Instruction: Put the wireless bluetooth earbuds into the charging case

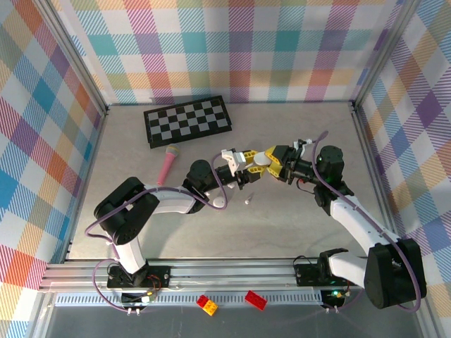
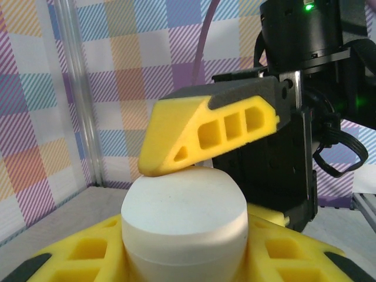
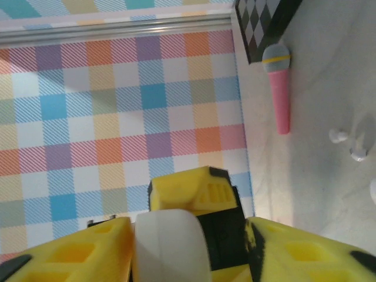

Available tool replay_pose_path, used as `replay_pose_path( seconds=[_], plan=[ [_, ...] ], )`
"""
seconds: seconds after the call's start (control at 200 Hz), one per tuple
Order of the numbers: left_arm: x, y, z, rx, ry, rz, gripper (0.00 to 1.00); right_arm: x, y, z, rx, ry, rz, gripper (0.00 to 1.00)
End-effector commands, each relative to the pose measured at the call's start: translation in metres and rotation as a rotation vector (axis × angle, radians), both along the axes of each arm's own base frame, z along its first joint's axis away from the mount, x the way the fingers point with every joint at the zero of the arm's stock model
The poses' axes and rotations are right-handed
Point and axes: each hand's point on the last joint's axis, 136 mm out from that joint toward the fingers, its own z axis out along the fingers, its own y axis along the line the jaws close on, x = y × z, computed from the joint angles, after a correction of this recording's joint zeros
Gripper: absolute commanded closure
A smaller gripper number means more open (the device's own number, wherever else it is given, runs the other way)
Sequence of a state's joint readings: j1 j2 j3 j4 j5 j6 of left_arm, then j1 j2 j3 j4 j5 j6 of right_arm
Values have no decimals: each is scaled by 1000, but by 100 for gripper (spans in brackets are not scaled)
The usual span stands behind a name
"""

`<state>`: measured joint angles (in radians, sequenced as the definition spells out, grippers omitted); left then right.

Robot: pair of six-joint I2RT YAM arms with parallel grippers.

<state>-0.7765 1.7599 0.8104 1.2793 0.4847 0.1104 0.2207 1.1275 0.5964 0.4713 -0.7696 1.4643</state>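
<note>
White case (image 2: pixel 183 205) sits clamped in the left gripper (image 2: pixel 185 258), likely steadied so the right gripper (image 3: pixel 188 252), jaws apart, can work its lid with one finger (image 2: pixel 217 126). The earbuds (image 3: pixel 339 136) lie on the table (image 1: pixel 282 229), at six o'clock from both grippers.

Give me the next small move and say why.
Probably pry the lid up with the right finger, which rests on top of the case. The left fingers grip the case, it looks closed, and earbuds lie on the table, so nothing can go in yet.
</note>
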Motion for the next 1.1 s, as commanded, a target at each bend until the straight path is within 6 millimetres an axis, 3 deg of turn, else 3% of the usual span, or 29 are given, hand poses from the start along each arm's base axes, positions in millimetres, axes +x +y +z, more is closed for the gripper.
replay_pose_path(
  seconds=[0.0, 0.165, 0.35, 0.6, 0.82, 0.97, 1.095],
  plan=[
    [-14, 2, 19, -47, -40, -56, 69, 0, -4, -4, -51, -29, -19, 37],
    [-18, 9, 14, -37, -22, -66, 69, -1, -5, -8, -111, -55, -17, 23],
    [-27, 19, 11, -28, 9, -95, 69, -1, -19, -11, -294, -138, -57, 18],
    [-42, 32, 4, 1, 63, -135, 69, -10, -29, 19, -550, -454, -4, 16],
    [-57, 37, 1, 45, 121, -205, 69, -45, -12, 52, -750, -927, 224, 14],
    [-68, 38, 4, 55, 147, -268, 69, -68, 14, 44, -842, -1160, 415, 12],
    [-77, 38, 5, 74, 157, -325, 69, -74, 29, 33, -890, -1222, 512, 11]
  ],
)
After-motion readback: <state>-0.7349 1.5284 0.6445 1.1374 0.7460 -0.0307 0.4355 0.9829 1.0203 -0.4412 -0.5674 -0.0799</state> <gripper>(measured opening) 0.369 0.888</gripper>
